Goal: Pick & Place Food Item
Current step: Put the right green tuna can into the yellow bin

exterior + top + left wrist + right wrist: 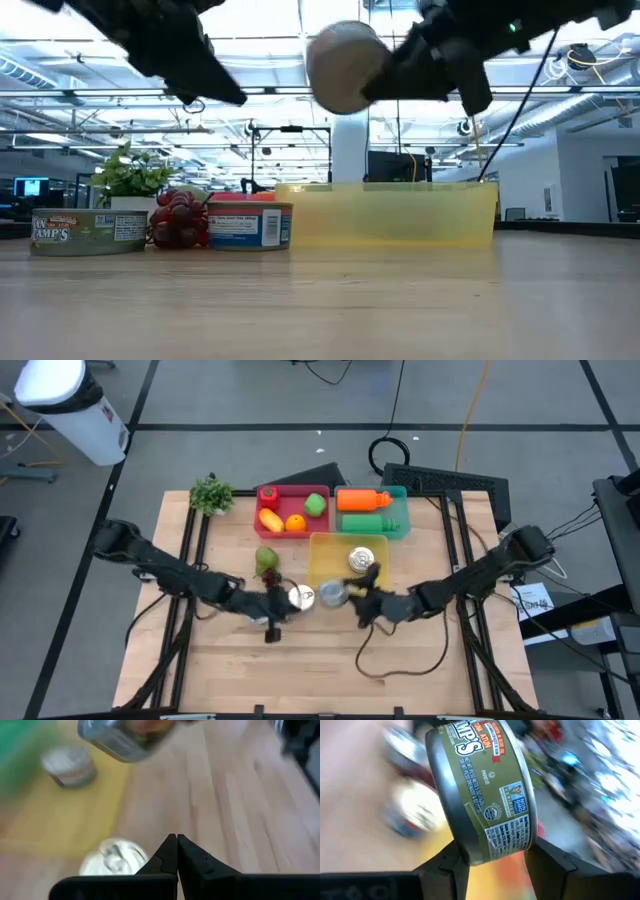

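Note:
A green-labelled can [480, 790] hangs in the air by the near left corner of the yellow tray [330, 572], with my right gripper [497, 855] shut on it. The low view shows this can [345, 65] high above the tray [390, 212]. My left gripper [177, 840] is shut, holds nothing, and hovers over the wood left of the held can [333, 594]. Beside it a silver-topped can [300, 597] stands on its base on the table. One more can [362, 558] sits inside the yellow tray. My right gripper pinches the green-labelled can between its two fingers, one finger [451, 862] at each flat end, near the can's lower edge [485, 852]. The fingers come nearly level from the table's right side. The can is lifted clear, tipped on edge, its label toward the wrist camera.
A pear [266, 560] and red grapes [278, 575] lie left of the yellow tray. At the back stand a red tray [292, 510] with fruit, a green tray [372, 512] with an orange bottle, and a small plant [210, 493]. Two cans [88, 232] [250, 225] stand on the wood.

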You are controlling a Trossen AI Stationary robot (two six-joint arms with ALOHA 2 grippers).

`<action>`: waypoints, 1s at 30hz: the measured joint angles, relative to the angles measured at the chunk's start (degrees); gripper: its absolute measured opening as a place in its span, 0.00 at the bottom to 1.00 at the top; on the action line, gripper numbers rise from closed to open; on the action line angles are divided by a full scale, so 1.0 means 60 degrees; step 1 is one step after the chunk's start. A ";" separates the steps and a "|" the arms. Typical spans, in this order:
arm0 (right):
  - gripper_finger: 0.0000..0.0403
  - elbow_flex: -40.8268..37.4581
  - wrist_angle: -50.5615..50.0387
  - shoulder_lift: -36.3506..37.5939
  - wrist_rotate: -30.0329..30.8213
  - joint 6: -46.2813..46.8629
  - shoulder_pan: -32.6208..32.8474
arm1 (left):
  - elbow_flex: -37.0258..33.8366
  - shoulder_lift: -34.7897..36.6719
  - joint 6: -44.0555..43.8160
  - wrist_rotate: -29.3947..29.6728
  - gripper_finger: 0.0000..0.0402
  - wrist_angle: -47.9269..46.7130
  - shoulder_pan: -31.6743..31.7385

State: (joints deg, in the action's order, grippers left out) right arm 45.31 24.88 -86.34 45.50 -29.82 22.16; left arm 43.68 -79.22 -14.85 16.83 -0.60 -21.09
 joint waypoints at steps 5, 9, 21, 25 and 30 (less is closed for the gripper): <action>0.37 -0.1321 -0.0177 0.0893 0.2131 -0.0369 -0.0641 | -0.1954 0.0881 0.0840 0.0066 0.04 0.3766 0.0613; 0.37 -0.2132 -0.0332 0.0903 0.2395 -0.0477 -0.1365 | -0.2760 0.0983 0.1214 -0.0317 0.04 0.5694 0.1095; 0.37 -0.2312 -0.0921 0.0758 0.1399 -0.1862 -0.2234 | -0.2797 0.0979 0.2128 -0.0808 0.07 0.5685 0.1835; 0.37 -0.2312 -0.0059 0.0768 0.1458 -0.2646 -0.2242 | -0.2792 0.0979 0.2118 -0.0810 0.07 0.5458 0.1927; 0.37 -0.2209 0.1177 0.0778 0.2041 -0.3715 -0.2111 | -0.2786 0.0979 0.1904 -0.0813 0.08 0.4922 0.2039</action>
State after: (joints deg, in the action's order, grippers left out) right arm 32.06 31.94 -81.67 57.75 -52.11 9.49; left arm 26.96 -73.34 -3.43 11.96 28.93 -8.86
